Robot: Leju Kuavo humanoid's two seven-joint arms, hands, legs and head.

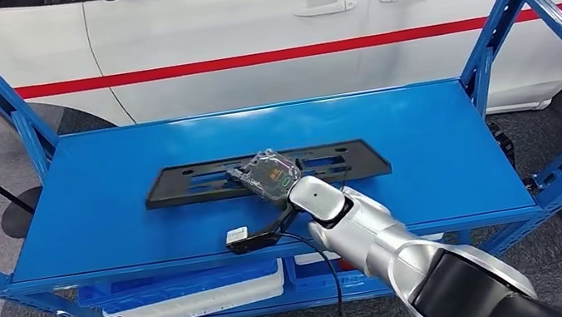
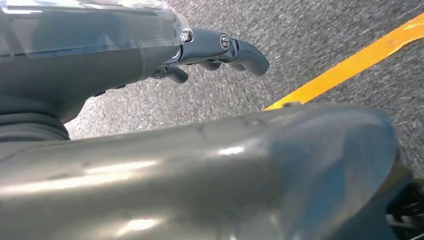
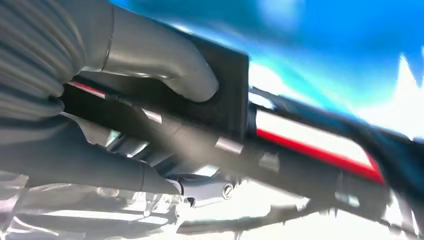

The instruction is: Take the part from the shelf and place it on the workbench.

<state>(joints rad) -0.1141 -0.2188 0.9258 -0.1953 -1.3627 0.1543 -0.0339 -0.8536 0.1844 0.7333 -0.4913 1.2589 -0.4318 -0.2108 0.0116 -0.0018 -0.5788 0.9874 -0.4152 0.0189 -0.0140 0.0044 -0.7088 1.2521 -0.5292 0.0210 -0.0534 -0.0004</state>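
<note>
**Op:** While the right hand [image 1: 267, 175] sits over the middle of the part [image 1: 181, 185], I take this as the carrying step. The part is a long black slotted plate held above the blue shelf [image 1: 85, 221], running side to side, nearer the front edge than the back.

**Obs:** Is the hand closed on it?

**Op:** The right wrist view shows the thumb [image 3: 165, 65] laid across the plate's dark face and the fingers [image 3: 100, 170] on the other side, so I judge it pinches the near edge. That view is blurred, so I don't call the hold firm.

**Obs:** The left hand?

**Op:** The left hand [image 2: 220, 50] hangs by the body over grey floor with a yellow line [image 2: 350, 65]. Its fingers are open, nothing held.

**Obs:** How do I carry it well?

**Op:** The plate is long and the grip looks near its centre, which is good for balance. I'd move it slowly and level, watching both ends for sag or swing. A black cable [image 1: 333, 273] trails from the wrist past the shelf's front lip; I'd keep it from snagging. The uprights [image 1: 494, 34] stand at both ends, so I'd draw it straight out toward me.
</note>
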